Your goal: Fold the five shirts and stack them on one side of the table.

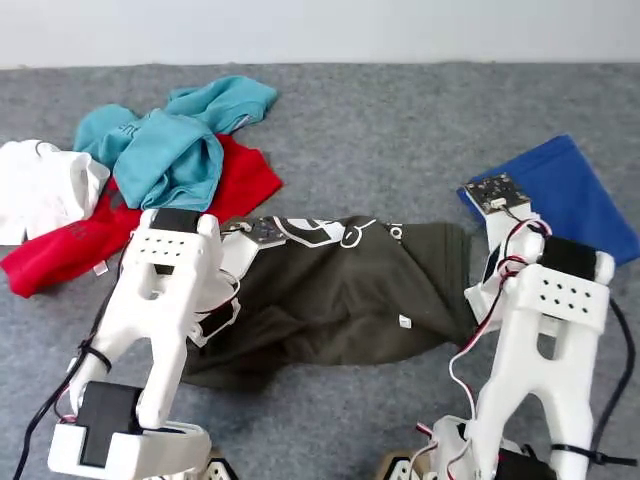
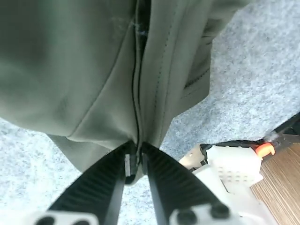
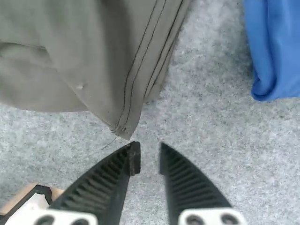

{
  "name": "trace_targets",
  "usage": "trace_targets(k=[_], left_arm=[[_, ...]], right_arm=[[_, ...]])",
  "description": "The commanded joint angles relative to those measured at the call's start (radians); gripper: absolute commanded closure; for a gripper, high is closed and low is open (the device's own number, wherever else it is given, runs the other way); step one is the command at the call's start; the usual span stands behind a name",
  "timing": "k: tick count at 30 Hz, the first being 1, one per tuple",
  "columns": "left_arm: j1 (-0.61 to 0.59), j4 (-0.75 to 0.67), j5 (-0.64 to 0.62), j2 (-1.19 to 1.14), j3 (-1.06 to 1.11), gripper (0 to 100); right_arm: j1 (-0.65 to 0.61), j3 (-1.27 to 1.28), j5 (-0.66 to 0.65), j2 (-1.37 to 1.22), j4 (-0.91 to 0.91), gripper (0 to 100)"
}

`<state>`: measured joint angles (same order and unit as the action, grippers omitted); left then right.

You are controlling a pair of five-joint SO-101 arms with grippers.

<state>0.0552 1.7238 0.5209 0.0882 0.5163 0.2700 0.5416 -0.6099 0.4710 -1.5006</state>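
Two arms over a grey table (image 1: 400,120) bearing five shirts. The olive shirt (image 1: 340,300) lay crumpled at centre frame in the high view, between the arms. The left gripper (image 2: 136,159) was closed to a sliver on a narrow ridge of its cloth, held at the very tips. The right gripper (image 3: 149,157) stood parted by a small gap and held nothing, hanging above bare table just beside a hemmed corner of the olive shirt (image 3: 93,56), apart from it. Likely faults: the thin pinch at the left tips could slip under any pull. With one side gripped and the other free, a lift would probably drag the shirt askew and bunch it further. The right jaws, if lowered where they stood, would close on the table beside the corner and miss the hem. A sweep to the right could also scuff the blue shirt (image 1: 580,190), which lay as a flat rectangle at right of frame and appeared already folded. Count: five shirts, one of each colour. These were the olive shirt, the blue shirt, a red shirt (image 1: 240,175) at left, a teal shirt (image 1: 170,150) heaped on the red shirt at upper left, and a white shirt (image 1: 40,185) at the left edge. There were two grippers.
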Motion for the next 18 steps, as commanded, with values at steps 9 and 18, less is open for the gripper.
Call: trace_targets(k=[9, 18], left_arm=[[-0.006, -0.015, -0.043, 0.032, 0.002, 98], [-0.006, -0.014, -0.052, 0.032, 0.002, 98]], right_arm=[[-0.177, 0.135, 0.031, 0.025, 0.165, 83.8], [-0.193, 0.27, 0.035, 0.03, 0.28, 83.8]])
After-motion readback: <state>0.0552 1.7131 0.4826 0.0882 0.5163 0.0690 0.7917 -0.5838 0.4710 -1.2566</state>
